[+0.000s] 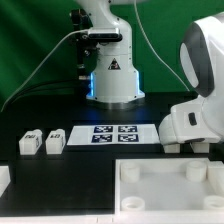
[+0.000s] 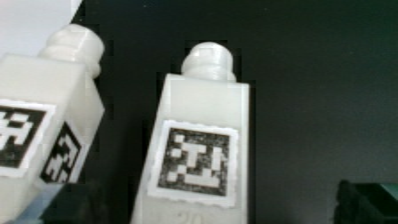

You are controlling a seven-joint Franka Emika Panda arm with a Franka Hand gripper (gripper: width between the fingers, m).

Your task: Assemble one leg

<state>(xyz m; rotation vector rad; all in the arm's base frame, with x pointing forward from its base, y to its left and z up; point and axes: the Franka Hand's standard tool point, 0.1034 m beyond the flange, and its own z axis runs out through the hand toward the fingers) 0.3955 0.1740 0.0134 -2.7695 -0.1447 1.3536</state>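
The dark tips of the fingers [image 2: 370, 197] show at the two lower corners of the wrist view, so they stand wide. Just ahead of the fingers lies the leg [image 2: 201, 140], flat on the black desk [image 2: 320, 90], with its tag sticker facing up and its round peg pointing away from them. Just beside it, across a narrow dark gap, a second leg [image 2: 50, 115] lies turned the same way. In the exterior view the fingers show below the hand and a white tray [image 1: 165, 190] lies in front of it. Farther off a pair of legs [image 1: 54, 140] lies side by side near the marker board [image 1: 115, 133], with the robot base [image 1: 112, 70] beyond. Whether that pair is the one by the fingers cannot be told
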